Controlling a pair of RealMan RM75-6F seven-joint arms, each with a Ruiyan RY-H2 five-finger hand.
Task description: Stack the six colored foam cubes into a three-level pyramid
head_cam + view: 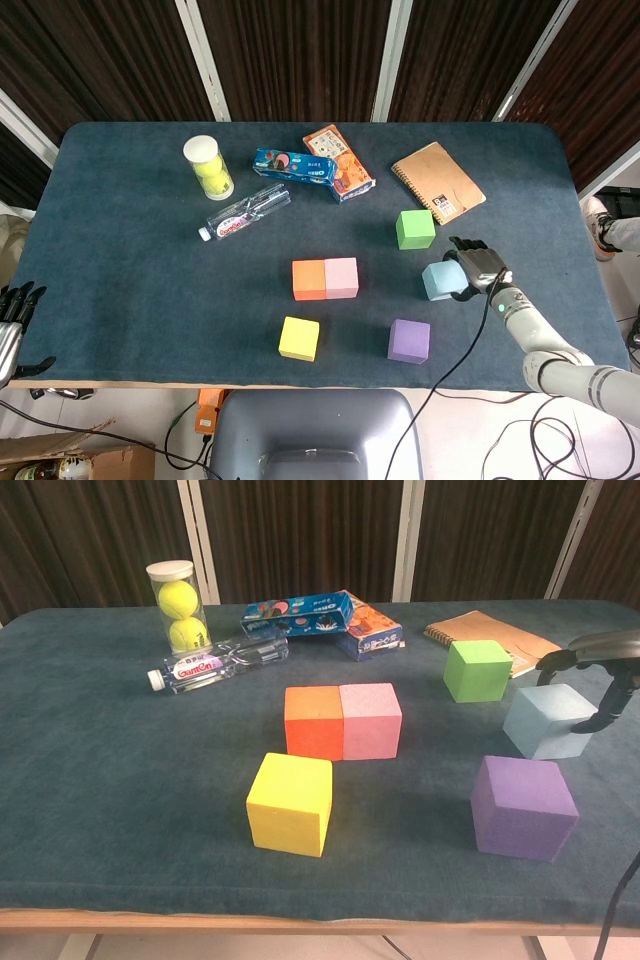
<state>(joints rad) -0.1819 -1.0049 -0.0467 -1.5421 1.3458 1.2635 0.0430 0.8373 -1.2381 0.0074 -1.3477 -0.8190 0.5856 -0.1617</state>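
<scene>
— Foam, pale blue: the light-blue cube (439,281) sits on the table (120,270), and the right hand (478,268) is at its far-right side, fingers spread over its top edge. Holding it or not?

— I cannot tell. Fingers are on or just above the cube, but no closed grasp shows.

— Which step, then?

— Base row, I'd judge. The orange cube (308,280) and pink cube (341,277) touch side by side; a third belongs beside the pink one. The next move calls for a firm grip, then a carry leftward.

— And the others?

— The green cube (415,229), purple cube (409,341) and yellow cube (299,338) lie apart. The left hand (12,320) hangs off the table's near-left edge, fingers apart, empty.
</scene>
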